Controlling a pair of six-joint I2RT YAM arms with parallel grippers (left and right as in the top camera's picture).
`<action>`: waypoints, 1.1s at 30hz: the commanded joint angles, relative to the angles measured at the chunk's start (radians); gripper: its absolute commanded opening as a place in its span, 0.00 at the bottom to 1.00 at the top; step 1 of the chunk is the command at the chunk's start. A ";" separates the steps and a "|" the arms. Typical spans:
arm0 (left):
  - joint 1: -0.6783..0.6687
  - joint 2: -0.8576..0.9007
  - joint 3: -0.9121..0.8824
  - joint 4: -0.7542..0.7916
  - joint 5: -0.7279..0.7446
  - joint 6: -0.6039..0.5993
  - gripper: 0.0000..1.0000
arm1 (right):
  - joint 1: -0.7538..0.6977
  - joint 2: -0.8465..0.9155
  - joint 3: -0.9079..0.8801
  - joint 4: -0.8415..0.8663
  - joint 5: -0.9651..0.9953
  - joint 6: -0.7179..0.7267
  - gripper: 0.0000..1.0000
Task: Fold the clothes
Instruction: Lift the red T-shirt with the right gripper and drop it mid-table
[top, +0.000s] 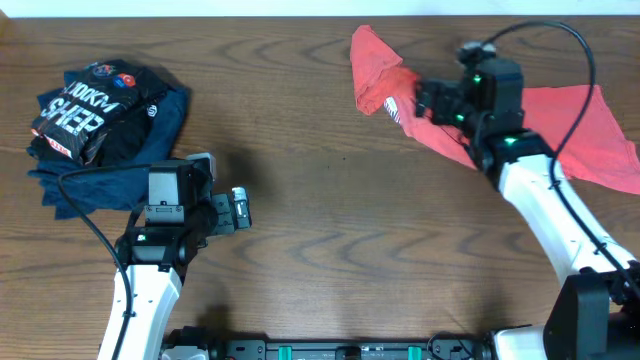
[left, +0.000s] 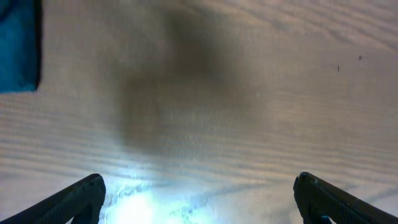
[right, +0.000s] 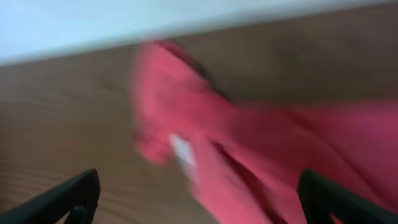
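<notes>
The coral-red T-shirt (top: 590, 130) lies crumpled at the back right of the table, one bunched end (top: 375, 65) reaching left. My right gripper (top: 425, 100) hovers over that bunched end, jaws open and empty. In the right wrist view the shirt (right: 249, 149) is blurred, with a small white patch (right: 181, 151) showing between the open fingers (right: 199, 199). My left gripper (top: 238, 210) is open and empty over bare wood, left of centre, and its wrist view shows open fingers (left: 199, 199) above the table.
A black shirt with white and red print (top: 95, 110) sits on folded navy blue garments (top: 110, 170) at the back left. A blue corner of them shows in the left wrist view (left: 18, 46). The table's far edge runs just behind the red shirt.
</notes>
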 joint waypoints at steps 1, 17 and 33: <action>0.003 0.002 0.017 0.020 0.010 -0.009 0.98 | -0.054 -0.001 0.004 -0.104 0.101 -0.105 0.98; 0.003 0.002 0.017 0.056 0.010 -0.009 0.98 | -0.067 0.254 -0.058 -0.250 0.149 -0.391 0.67; 0.003 0.002 0.017 0.056 0.010 -0.009 0.98 | 0.010 0.134 0.045 -0.440 -0.826 -0.634 0.01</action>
